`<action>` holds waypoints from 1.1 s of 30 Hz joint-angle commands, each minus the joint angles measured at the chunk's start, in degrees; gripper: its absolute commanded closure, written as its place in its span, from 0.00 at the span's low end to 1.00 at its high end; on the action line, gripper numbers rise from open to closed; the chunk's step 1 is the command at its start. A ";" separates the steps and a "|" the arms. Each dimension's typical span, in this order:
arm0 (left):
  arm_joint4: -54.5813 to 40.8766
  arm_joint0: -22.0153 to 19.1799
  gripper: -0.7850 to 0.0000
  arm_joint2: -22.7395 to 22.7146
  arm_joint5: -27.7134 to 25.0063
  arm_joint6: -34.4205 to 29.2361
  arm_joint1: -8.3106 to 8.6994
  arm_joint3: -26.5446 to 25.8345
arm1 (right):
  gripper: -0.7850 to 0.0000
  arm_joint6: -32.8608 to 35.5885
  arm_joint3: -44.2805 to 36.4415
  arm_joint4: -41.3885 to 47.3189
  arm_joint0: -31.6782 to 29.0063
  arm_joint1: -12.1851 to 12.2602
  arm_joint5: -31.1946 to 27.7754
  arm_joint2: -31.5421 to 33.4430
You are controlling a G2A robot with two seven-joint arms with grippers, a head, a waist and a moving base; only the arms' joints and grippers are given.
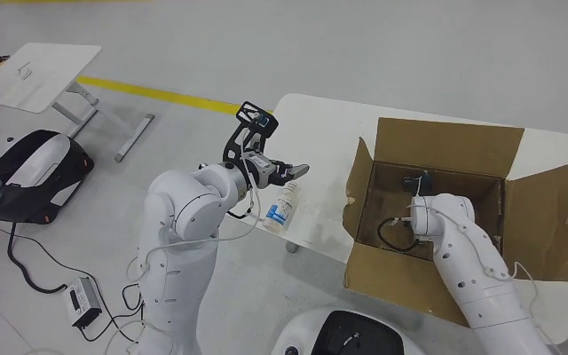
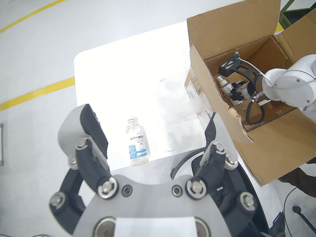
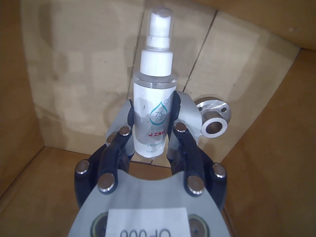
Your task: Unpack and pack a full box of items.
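An open cardboard box (image 1: 444, 146) stands on the white table (image 1: 328, 151); it also shows in the left wrist view (image 2: 222, 25). Inside it my right gripper (image 3: 153, 109) is shut on a clear spray bottle (image 3: 154, 94) with a white pump and clear cap, held by its labelled body. A metal flange (image 3: 213, 119) lies on the box floor (image 3: 49, 186) beside the gripper. My left gripper (image 2: 150, 122) hangs open above the table's near-left corner, over a clear bottle (image 2: 137, 143) with a blue-white label lying there (image 1: 280, 211).
The box flaps (image 1: 541, 209) stand up around the opening, and one torn wall edge (image 2: 234, 117) faces the left arm. A white folding table (image 1: 40, 75) and a black bag (image 1: 35, 173) sit on the floor at far left, near a yellow line (image 1: 151, 93).
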 commanded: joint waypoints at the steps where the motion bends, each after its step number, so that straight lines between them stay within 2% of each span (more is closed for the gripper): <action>1: 0.00 0.00 0.00 0.00 0.00 0.00 0.00 0.00 | 1.00 0.62 -3.10 -0.65 -0.21 0.18 -0.24 0.64; 4: 0.00 0.00 0.00 0.00 0.00 0.00 0.00 0.00 | 1.00 2.62 -10.19 -2.52 -1.34 0.78 -0.67 2.28; 8: 0.00 0.00 0.00 0.00 0.00 0.00 0.00 0.00 | 1.00 5.51 -24.79 -6.21 -5.28 2.07 -2.25 5.73; 13: 0.00 0.00 0.00 0.00 0.00 0.00 0.00 0.00 | 1.00 5.68 -44.98 -9.45 -13.40 3.73 -5.99 11.71; 19: 0.00 0.00 0.00 0.00 0.00 0.00 0.00 0.00 | 1.00 1.86 -61.49 -10.05 -21.09 4.79 -8.47 18.63; 23: 0.00 0.00 0.00 0.00 0.00 0.00 0.00 0.00 | 1.00 -3.63 -64.57 -7.21 -25.02 5.01 -8.46 22.19; 33: 0.00 0.00 0.00 0.00 0.00 0.00 0.00 0.00 | 1.00 -3.63 -64.57 -7.21 -25.02 5.01 -8.46 22.19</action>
